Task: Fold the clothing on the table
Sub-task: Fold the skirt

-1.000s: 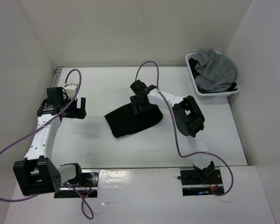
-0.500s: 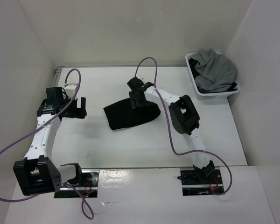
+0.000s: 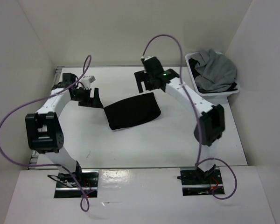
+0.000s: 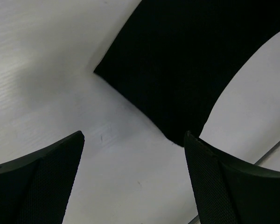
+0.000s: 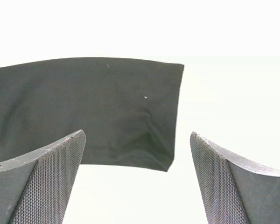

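Top external view showed the clothing (image 3: 132, 110) lying flat as a folded black rectangle near the middle of the table (image 3: 130, 149), apart from both grippers. The left gripper (image 3: 89, 97) hovered just beside the cloth's left end, its jaws spread wide and holding nothing. In the left wrist view a corner of the cloth lay ahead of the two fingers, with bare table between them. The right gripper (image 3: 144, 83) hung just beyond the far edge, likewise wide apart and empty. In the right wrist view the cloth lay ahead between its fingers. A white basket (image 3: 213, 94) heaped with a grey garment (image 3: 217, 72) sat at the table's far right corner.
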Available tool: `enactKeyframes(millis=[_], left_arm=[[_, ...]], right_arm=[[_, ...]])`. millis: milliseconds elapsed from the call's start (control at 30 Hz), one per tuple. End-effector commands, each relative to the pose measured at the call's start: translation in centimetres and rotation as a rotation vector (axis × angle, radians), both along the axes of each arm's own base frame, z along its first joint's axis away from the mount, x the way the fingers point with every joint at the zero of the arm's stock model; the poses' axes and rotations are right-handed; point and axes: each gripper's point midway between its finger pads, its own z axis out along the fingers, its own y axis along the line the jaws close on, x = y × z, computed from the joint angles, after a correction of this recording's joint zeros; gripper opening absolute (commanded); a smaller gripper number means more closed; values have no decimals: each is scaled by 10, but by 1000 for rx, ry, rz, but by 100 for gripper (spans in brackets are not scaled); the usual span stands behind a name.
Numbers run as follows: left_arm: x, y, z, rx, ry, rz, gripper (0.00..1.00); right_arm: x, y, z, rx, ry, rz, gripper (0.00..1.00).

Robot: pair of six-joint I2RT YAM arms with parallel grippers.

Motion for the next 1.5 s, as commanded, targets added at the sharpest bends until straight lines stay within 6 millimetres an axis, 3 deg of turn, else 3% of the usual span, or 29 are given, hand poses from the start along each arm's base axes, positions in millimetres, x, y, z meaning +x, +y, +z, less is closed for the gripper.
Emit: enactKeyframes(millis=[0, 67, 133, 233, 500, 667, 733, 767, 900, 1000, 1067, 1200, 1233, 1267, 1300, 1400, 1433, 1467], left_arm=[[9, -38, -9, -180, 75, -95, 92], [17, -45, -32, -180, 112, -97, 89], [23, -49, -48, -179, 133, -92, 85], [30, -48, -70, -110, 144, -72, 83], [34, -43, -91, -58, 180, -19, 82], [31, -42, -103, -53, 210, -8, 70], [25, -40, -110, -45, 225, -3, 62], [25, -40, -110, -44, 225, -3, 52], [22, -40, -116, -48, 241, 4, 29], [21, -40, -118, -48, 241, 4, 20], [20, -40, -120, -48, 241, 4, 18], [17, -40, -122, -48, 250, 4, 14], [17, -40, -122, -48, 250, 4, 12], [17, -40, -122, -48, 250, 4, 12], [17, -40, -122, -48, 250, 4, 12], [14, -43, -121, -66, 259, -4, 12], [15, -43, -117, -66, 249, -4, 12], [15, -43, -117, -66, 249, -4, 12]], right_arm=[[-12, -42, 17, 20, -15, 69, 96], [-24, -57, -2, 32, 38, 100, 96], [-33, -77, -8, 37, 62, 99, 96], [-46, -88, -10, 54, 77, 131, 96], [-51, -111, -13, 70, 90, 102, 97], [-56, -118, -29, 56, 119, 95, 97], [-58, -116, -36, 89, 135, 111, 97], [-54, -116, -45, 101, 153, 111, 97], [-48, -106, -63, 139, 222, 151, 97], [-41, -95, -68, 174, 253, 182, 97], [-39, -88, -69, 198, 260, 212, 97], [-32, -81, -85, 295, 308, 275, 97], [-34, -77, -101, 308, 357, 297, 97], [-29, -73, -99, 356, 364, 317, 97], [-28, -73, -115, 371, 401, 324, 97], [-11, -78, -123, 403, 411, 321, 92], [-11, -78, -136, 403, 447, 312, 91], [-1, -82, -133, 405, 435, 303, 91]])
